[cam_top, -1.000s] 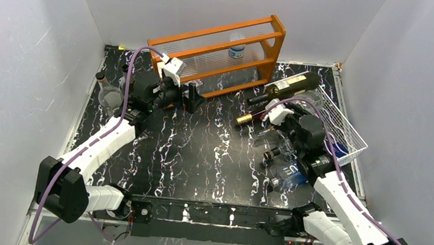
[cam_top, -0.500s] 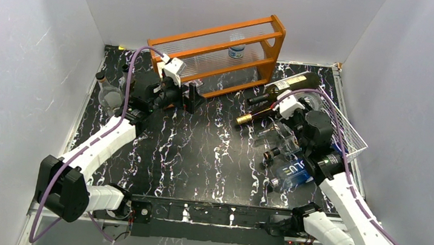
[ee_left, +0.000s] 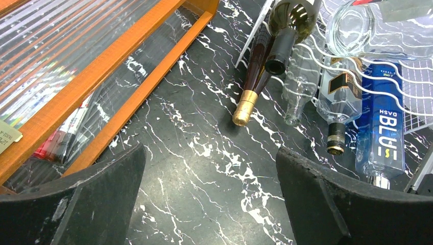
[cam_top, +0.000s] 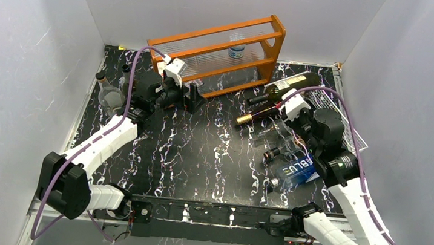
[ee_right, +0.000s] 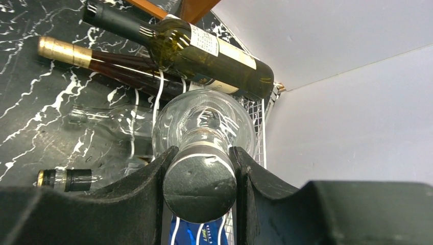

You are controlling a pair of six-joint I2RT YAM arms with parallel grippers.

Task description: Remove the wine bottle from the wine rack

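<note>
Clear glass wine bottle [ee_right: 204, 122], round-bodied, dark cap, lying roughly level, clamped at cap by right hand [ee_right: 200, 171], body over wavy front wire of wine rack [cam_top: 354, 128]. Rack white wire grid, raised sides, at far right of table [cam_top: 199, 151].

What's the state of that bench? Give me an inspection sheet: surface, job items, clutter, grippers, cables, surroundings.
Surface: black marbled tabletop.
Job's things: white wire rack at the right holds a green bottle, a brown bottle and a blue bottle; a round clear bottle is over it.
Clutter: orange shelf at the back; glass bottles at the left edge.
Grippers: right gripper shut on the round clear bottle's cap; left gripper open, holding nothing.
Cables: purple cable along each arm, no snag seen.
Surroundings: white walls.
</note>
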